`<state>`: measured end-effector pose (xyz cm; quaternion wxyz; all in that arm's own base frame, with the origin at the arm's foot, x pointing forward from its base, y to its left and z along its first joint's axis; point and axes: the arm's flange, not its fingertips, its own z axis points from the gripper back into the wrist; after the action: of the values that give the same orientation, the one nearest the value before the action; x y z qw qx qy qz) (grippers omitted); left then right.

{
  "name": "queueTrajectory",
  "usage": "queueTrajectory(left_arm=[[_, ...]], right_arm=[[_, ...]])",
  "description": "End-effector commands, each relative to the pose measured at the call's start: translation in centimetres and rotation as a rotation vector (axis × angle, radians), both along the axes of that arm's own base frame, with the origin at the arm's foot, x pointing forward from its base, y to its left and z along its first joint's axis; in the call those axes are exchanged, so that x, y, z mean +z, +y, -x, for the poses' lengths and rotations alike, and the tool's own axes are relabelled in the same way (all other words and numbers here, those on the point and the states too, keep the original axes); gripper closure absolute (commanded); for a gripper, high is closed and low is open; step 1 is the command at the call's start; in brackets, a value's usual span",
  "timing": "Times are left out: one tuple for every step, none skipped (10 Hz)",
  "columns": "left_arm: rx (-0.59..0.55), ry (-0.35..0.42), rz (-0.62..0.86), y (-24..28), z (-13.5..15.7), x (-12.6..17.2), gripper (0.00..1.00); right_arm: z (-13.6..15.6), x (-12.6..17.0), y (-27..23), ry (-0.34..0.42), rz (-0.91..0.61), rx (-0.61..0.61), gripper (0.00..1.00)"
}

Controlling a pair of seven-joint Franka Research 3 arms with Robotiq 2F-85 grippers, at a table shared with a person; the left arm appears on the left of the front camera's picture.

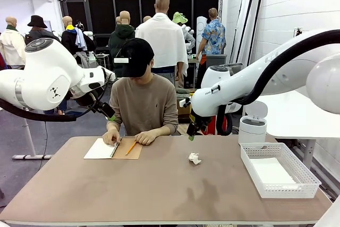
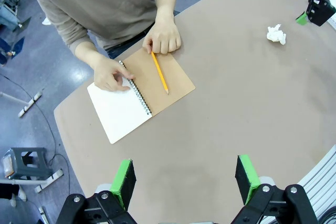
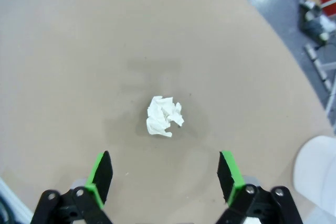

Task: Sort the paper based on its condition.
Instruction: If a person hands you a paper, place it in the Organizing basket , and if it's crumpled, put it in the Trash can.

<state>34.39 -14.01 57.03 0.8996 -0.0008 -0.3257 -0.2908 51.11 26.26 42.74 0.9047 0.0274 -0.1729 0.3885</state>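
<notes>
Paper [image 3: 164, 116] crumpled near the table's [image 1: 159, 190] middle looks light and springy; pinch across its bulk. Right gripper [image 3: 164, 178] gapes above it, left gripper [image 2: 186, 179] likewise empty.

Front view: level across the tan oval table [image 1: 159, 184] toward the seated person. Left wrist: high, looking down. Right wrist: lower, nearer. Shared by all three: small crumpled white paper ball [image 1: 195, 158] [image 2: 276, 33] [image 3: 164, 116]
</notes>
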Motion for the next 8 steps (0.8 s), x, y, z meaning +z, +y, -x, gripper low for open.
queueTrajectory(left_arm=[[0.002, 0.001, 0.001, 0.1, 0.0, 0.0, 0.00], [0.002, 0.001, 0.001, 0.1, 0.0, 0.0, 0.00], [0.002, 0.001, 0.001, 0.1, 0.0, 0.0, 0.00], [0.002, 0.001, 0.001, 0.1, 0.0, 0.0, 0.00], [0.002, 0.001, 0.001, 0.1, 0.0, 0.0, 0.00], [0.002, 0.001, 0.001, 0.1, 0.0, 0.0, 0.00], [0.002, 0.001, 0.001, 0.1, 0.0, 0.0, 0.00], [0.002, 0.001, 0.001, 0.1, 0.0, 0.0, 0.00]], right_arm=[[-1.6, -1.9, 0.6, 0.044, -0.023, -0.028, 0.00], [-2.0, -2.9, 0.7, 0.064, -0.027, -0.033, 0.00], [-2.5, -3.9, 0.9, 0.085, -0.022, -0.045, 0.00], [-2.8, -4.8, 1.1, 0.122, -0.019, -0.047, 0.00], [-3.2, -5.5, 1.2, 0.134, -0.012, -0.048, 0.00], [-3.7, -6.3, 1.3, 0.141, -0.007, -0.051, 0.00], [-4.1, -7.0, 1.5, 0.149, 0.004, -0.052, 0.00], [-4.4, -7.7, 1.5, 0.166, 0.000, -0.055, 0.00]])
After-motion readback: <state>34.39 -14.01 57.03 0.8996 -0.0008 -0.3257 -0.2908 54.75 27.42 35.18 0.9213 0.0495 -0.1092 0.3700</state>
